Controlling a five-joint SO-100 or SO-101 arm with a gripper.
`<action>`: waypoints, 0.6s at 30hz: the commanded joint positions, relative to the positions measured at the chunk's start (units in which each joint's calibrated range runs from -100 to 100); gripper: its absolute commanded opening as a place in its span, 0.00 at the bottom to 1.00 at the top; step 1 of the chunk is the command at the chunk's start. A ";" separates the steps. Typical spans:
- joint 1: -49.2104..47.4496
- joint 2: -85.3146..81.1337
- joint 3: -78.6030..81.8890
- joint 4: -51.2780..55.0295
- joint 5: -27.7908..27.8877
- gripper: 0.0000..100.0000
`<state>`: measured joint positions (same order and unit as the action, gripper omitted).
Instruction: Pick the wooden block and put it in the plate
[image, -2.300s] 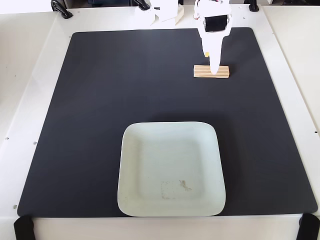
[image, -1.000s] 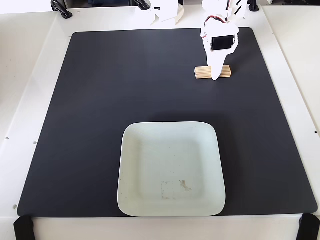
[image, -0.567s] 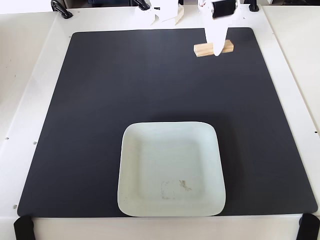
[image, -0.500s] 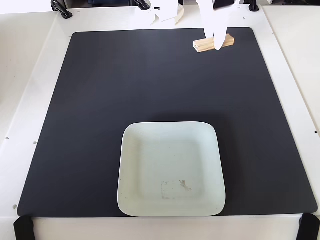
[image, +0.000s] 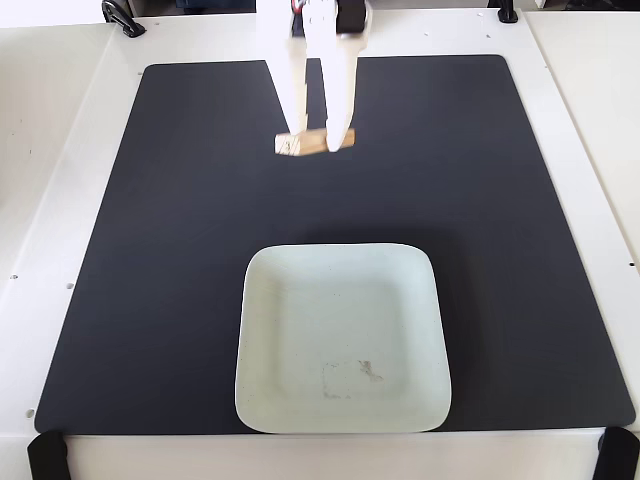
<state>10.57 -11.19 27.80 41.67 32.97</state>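
Now the white gripper comes down from the top edge of the fixed view, and its two fingers stand on both sides of the wooden block, narrowly apart and close against it. Whether they really press it I cannot tell. The block is over the black mat, well above the plate and apart from it.
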 joint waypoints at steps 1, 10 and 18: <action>0.18 9.24 -6.52 -15.90 4.46 0.01; -2.40 31.61 -26.59 -29.78 10.87 0.01; -2.74 37.88 -31.26 -29.43 14.60 0.01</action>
<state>7.58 27.09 -0.57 12.84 46.48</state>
